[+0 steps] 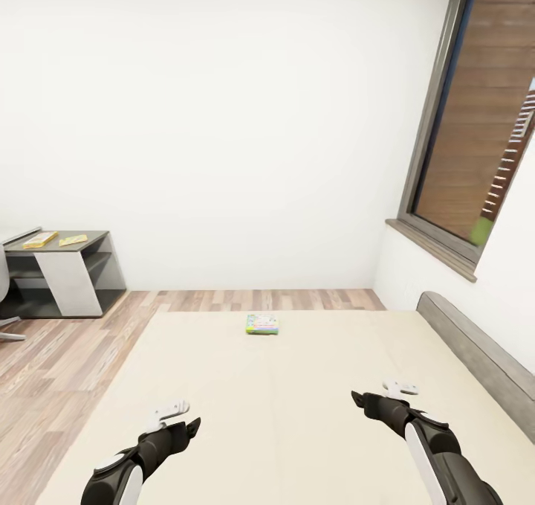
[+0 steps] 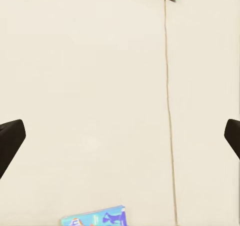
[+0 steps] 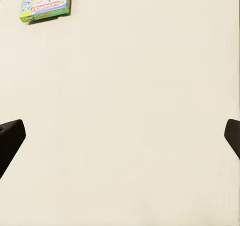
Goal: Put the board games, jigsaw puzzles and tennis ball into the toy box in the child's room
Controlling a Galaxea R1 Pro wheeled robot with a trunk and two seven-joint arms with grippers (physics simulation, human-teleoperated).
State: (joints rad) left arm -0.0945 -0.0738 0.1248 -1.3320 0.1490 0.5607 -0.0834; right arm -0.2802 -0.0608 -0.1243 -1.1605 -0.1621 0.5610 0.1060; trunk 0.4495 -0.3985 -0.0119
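Green game [image 1: 262,323] flat near far edge of bed [image 1: 223,386], well ahead of both arms. Blue game [image 2: 95,218] on cover near left gripper [image 1: 195,425]. Both grippers, right [image 1: 357,399] too, spread wide, empty. Dark-topped cabinet [image 1: 70,271] by wall, window [image 1: 475,126] at right.

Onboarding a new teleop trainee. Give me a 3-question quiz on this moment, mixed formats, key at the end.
1. True or false: the pale green board game lies on the bed near its far edge, ahead of both arms.
2. Multiple choice: the left end effector is A) shut on a game box, B) open above the bed cover, C) resting on the floor.
3. Fill in: in the left wrist view, a second box, the ____ cartoon board game, lies on the cover.

Key
1. True.
2. B. Its fingers stand wide apart with nothing between them; the right end effector is likewise open.
3. Blue.
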